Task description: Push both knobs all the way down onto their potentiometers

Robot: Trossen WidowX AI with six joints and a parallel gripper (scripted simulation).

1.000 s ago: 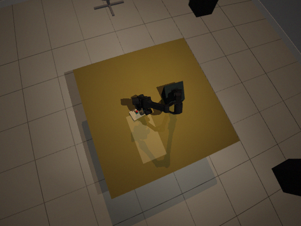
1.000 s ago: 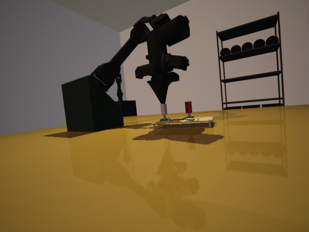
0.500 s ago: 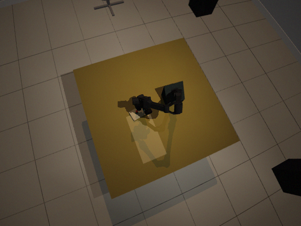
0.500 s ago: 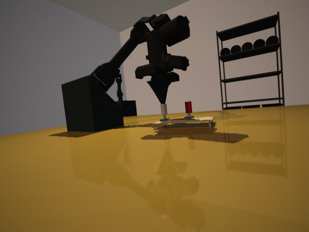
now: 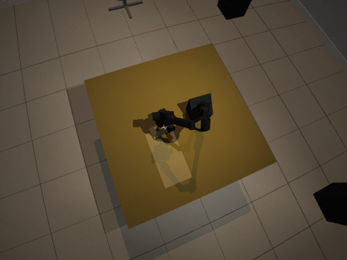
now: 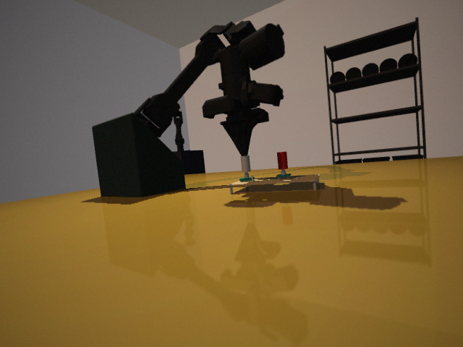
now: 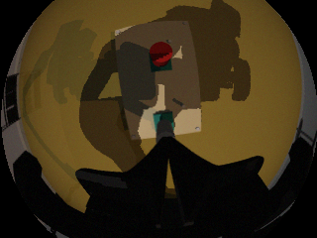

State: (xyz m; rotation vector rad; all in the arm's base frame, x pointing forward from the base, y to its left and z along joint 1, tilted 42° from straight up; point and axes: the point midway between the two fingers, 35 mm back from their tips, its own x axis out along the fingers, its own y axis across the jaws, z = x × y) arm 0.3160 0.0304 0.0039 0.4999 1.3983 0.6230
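Observation:
The circuit board [image 6: 274,183] [image 7: 190,79] stands on short legs on the table [image 6: 149,291]. A white knob [image 6: 245,163] [image 7: 164,130] is upright on the shaft of one green potentiometer [image 6: 246,179] [image 7: 160,117]; a short length of shaft shows below it. A red knob [image 6: 282,160] [image 7: 160,54] is upright on the other green potentiometer [image 6: 283,175] [image 7: 163,67], also with shaft showing below it. My gripper [image 6: 244,154] [image 7: 166,141] is shut and empty. Its tips point down at the top of the white knob and appear to touch it. In the top view the arm partly covers the board.
The arm's dark base block [image 5: 199,106] [image 6: 116,160] stands on the table behind the gripper. The red knob stands a little way along the board from the white one. A shelf rack [image 6: 377,119] is in the background. Arm shadows fall across the board and table.

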